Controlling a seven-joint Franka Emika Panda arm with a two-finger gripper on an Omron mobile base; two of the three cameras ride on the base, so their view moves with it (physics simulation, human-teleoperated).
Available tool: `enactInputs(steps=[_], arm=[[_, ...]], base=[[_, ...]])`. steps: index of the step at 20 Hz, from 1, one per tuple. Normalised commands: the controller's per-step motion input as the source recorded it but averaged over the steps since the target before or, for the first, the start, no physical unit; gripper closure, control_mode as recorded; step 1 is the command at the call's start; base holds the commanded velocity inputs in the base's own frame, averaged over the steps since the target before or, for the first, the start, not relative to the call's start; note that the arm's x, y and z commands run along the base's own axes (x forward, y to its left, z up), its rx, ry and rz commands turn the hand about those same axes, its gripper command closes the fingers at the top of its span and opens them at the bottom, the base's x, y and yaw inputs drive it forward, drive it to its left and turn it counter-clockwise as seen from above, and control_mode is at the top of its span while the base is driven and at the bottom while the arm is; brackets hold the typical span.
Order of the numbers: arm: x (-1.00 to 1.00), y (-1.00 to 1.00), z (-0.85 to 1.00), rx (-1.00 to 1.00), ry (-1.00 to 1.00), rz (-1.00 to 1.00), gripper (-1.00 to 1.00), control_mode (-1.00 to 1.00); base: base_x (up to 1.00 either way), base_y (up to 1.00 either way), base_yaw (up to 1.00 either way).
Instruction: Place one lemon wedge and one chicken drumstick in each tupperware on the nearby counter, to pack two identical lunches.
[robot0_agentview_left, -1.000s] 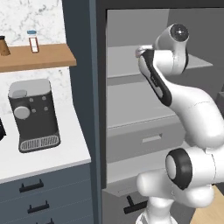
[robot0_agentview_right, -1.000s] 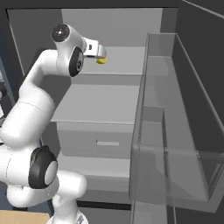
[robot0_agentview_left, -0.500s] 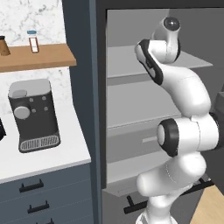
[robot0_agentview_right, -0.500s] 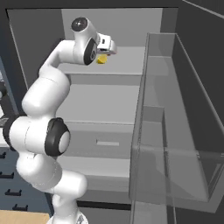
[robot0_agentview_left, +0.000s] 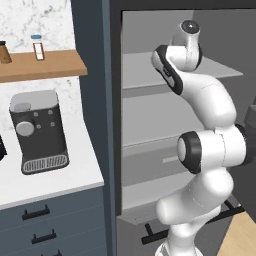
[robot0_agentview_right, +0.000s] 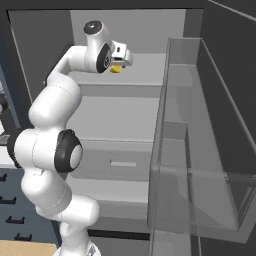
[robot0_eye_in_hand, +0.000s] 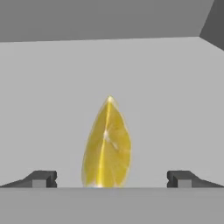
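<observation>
One yellow lemon wedge (robot0_eye_in_hand: 106, 144) lies on a grey fridge shelf (robot0_eye_in_hand: 175, 87). In the hand view its long axis runs straight away from the camera, with the pointed tip at the far end and the broad end nearest the claw (robot0_eye_in_hand: 111, 178). The wedge is leaf-shaped, bright yellow with darker golden edges, and a pale line runs along its length with faint streaks spreading from the middle.

The claw is spread wide and grips nothing. Its two dark fingertips (robot0_eye_in_hand: 41, 178) stand well apart, one on each side of the wedge's near end, and neither touches it. The wedge sits between them, a little closer to the tip at the left of the hand view.

In the right base view the wedge (robot0_agentview_right: 116, 69) shows as a small yellow spot on the top shelf (robot0_agentview_right: 145, 70) of the open fridge, just beside and below the claw (robot0_agentview_right: 125, 56), which reaches in from the white arm (robot0_agentview_right: 50, 125). Two more grey levels lie below that shelf, and a clear glass-like door (robot0_agentview_right: 190, 165) stands open to the wedge's right.

In the left base view the arm (robot0_agentview_left: 210, 110) reaches up into the fridge. To the left of the fridge, one dark coffee machine (robot0_agentview_left: 39, 131) stands on a white worktop (robot0_agentview_left: 75, 175), under a wooden shelf (robot0_agentview_left: 45, 65) carrying one small bottle (robot0_agentview_left: 37, 46) with a blue cap.
</observation>
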Motion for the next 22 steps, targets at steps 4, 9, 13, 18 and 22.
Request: enactInputs(steps=[4,9,13,18,22], arm=[[0.23,0.02,-0.01,0.00,0.05,0.00,-1.00,-1.00],[0.30,0.00,-0.01,0.00,0.06,0.00,-1.00,-1.00],[0.09,0.00,-0.17,0.00,0.15,0.00,-1.00,-1.00],[0.06,0.00,-0.14,0.00,0.09,0.00,-1.00,-1.00],[0.00,0.00,-0.28,0.00,0.13,0.00,1.00,-1.00]], base=[[0.00,0.00,0.00],[0.00,0.00,0.00],[0.00,0.00,0.00],[0.00,0.00,0.00],[0.00,0.00,0.00]])
